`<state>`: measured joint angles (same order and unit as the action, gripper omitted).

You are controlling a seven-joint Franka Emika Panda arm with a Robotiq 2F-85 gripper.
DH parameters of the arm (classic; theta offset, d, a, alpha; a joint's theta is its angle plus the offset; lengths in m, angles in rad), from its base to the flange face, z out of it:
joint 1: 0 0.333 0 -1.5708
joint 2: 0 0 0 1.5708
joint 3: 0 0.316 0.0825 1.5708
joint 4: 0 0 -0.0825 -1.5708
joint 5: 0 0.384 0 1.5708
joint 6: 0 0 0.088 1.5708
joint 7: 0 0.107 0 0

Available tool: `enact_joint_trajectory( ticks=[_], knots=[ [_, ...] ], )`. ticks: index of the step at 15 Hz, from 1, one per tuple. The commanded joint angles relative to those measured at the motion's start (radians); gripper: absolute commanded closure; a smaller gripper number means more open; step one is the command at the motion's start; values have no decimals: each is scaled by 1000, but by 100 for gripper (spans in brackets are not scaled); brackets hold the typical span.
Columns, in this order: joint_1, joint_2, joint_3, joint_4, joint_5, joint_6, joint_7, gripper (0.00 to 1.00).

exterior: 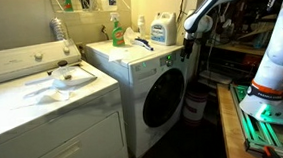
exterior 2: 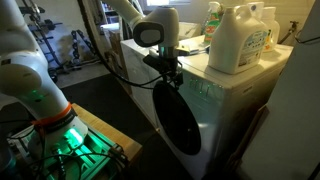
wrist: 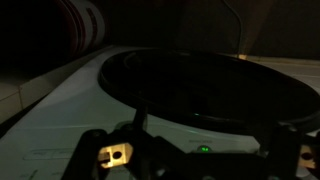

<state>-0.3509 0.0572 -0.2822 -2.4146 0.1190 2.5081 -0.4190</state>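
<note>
A white front-load washer has a dark round door (exterior: 163,98), which also shows in an exterior view (exterior 2: 178,125) and fills the wrist view (wrist: 200,85). My gripper (exterior: 187,46) hangs at the washer's upper front corner, just above the door's rim (exterior 2: 170,78). In the wrist view its two dark fingers stand wide apart (wrist: 205,140) with nothing between them. It is open and empty. The wrist view is very dim.
A large white detergent jug (exterior: 160,30) (exterior 2: 238,40) and a green bottle (exterior: 116,31) stand on the washer top. A white front-door machine (exterior: 43,106) with a bowl (exterior: 66,79) stands beside it. A white bucket (exterior: 195,107) sits on the floor. The robot base glows green (exterior 2: 60,140).
</note>
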Motion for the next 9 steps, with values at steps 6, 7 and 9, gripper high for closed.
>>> enact_joint_trajectory(
  ticks=[6,7,9],
  knots=[
    [-9,14,-32,2,-51,102,-2,65],
    [-12,22,-35,5,-54,124,9,73],
    [-17,40,-43,5,-77,180,20,87]
  ],
)
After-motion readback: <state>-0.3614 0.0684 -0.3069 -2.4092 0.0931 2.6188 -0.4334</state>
